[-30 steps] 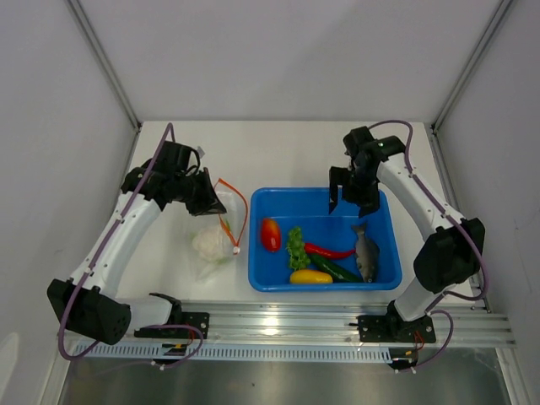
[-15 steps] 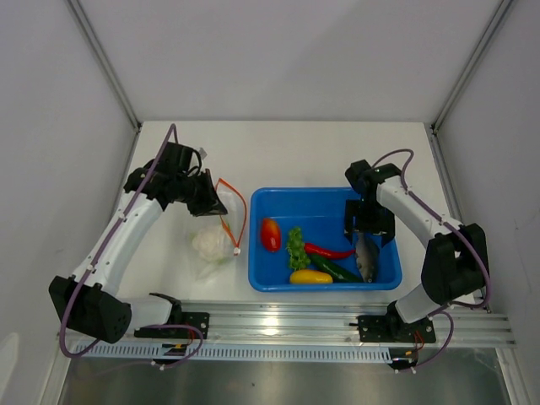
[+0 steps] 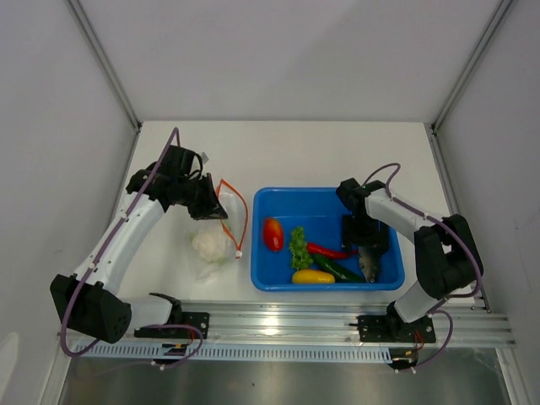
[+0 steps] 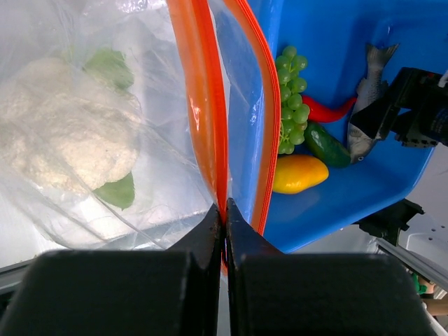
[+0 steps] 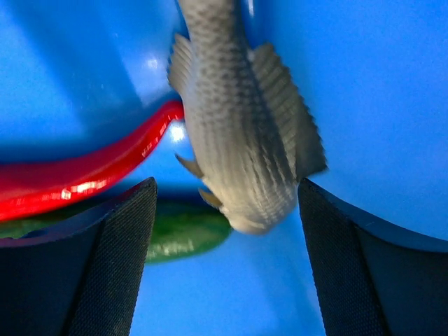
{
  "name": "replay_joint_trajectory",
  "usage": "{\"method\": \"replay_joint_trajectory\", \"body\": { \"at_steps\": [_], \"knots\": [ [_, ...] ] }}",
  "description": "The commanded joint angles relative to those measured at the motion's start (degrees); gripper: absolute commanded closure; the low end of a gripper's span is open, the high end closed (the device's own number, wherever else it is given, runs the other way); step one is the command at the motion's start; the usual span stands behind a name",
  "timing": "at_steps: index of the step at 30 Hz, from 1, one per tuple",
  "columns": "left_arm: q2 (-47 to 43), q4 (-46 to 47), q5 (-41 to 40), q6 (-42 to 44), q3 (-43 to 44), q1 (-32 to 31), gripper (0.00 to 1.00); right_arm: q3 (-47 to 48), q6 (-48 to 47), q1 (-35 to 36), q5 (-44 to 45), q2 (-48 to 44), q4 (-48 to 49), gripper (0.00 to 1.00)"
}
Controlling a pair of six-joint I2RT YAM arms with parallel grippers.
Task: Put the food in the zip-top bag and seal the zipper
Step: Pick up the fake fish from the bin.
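Note:
The clear zip-top bag (image 3: 211, 246) lies left of the tray with the white cauliflower (image 4: 63, 133) inside it. My left gripper (image 4: 225, 210) is shut on the bag's orange zipper (image 4: 203, 119) and holds the mouth up. In the blue tray (image 3: 295, 193) lie the tomato (image 3: 272, 234), grapes (image 3: 297, 246), chili (image 3: 331, 251), squash (image 3: 312, 276), cucumber (image 3: 339, 270) and grey fish (image 5: 241, 140). My right gripper (image 5: 226, 185) is open low in the tray. Its fingers stand on either side of the fish's head end without touching it.
Grey walls and metal posts enclose the white table on three sides. The aluminium rail (image 3: 287, 325) with both arm bases runs along the near edge. The tray's right wall stands close beside my right gripper (image 3: 367, 240).
My right gripper came down from above the tray's back rim into the tray and over the fish. The left gripper has kept its hold on the zipper.

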Motion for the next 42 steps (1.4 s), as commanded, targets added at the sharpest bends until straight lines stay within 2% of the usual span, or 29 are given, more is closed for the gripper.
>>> {"method": "replay_joint_trajectory", "body": {
  "at_steps": [1,7,13,20,27,34,38,42],
  "knots": [
    [-0.7,0.0,0.6,1.5,-0.5,0.0,1.00,-1.1,1.9,1.5,3.5,2.8,4.1,0.19],
    [0.1,-0.1,0.7,1.8,0.7,0.0,0.99,-2.8,2.0,4.4,2.7,6.6,8.2,0.28],
    [0.6,0.0,1.0,1.8,0.6,0.0,0.99,-4.1,2.0,5.9,1.4,7.6,10.4,0.48],
    [0.8,0.3,1.1,1.6,0.1,0.0,0.99,-4.5,1.3,6.1,0.6,5.7,10.4,0.98],
    [0.3,0.4,1.1,1.2,-0.6,0.0,0.99,-4.3,1.2,6.2,0.2,3.9,9.4,1.00],
    [0.8,-0.1,1.1,0.9,-0.5,0.0,0.99,-1.6,0.3,6.2,-0.9,-1.8,5.0,1.00],
    [1.0,-0.1,1.4,0.8,-0.5,0.0,0.99,0.1,-1.0,5.2,-4.2,-6.9,3.9,1.00],
    [1.4,-0.1,1.4,0.7,-0.9,0.0,0.99,3.3,-2.5,2.1,-8.6,-8.1,2.3,1.00]
  ]
}}
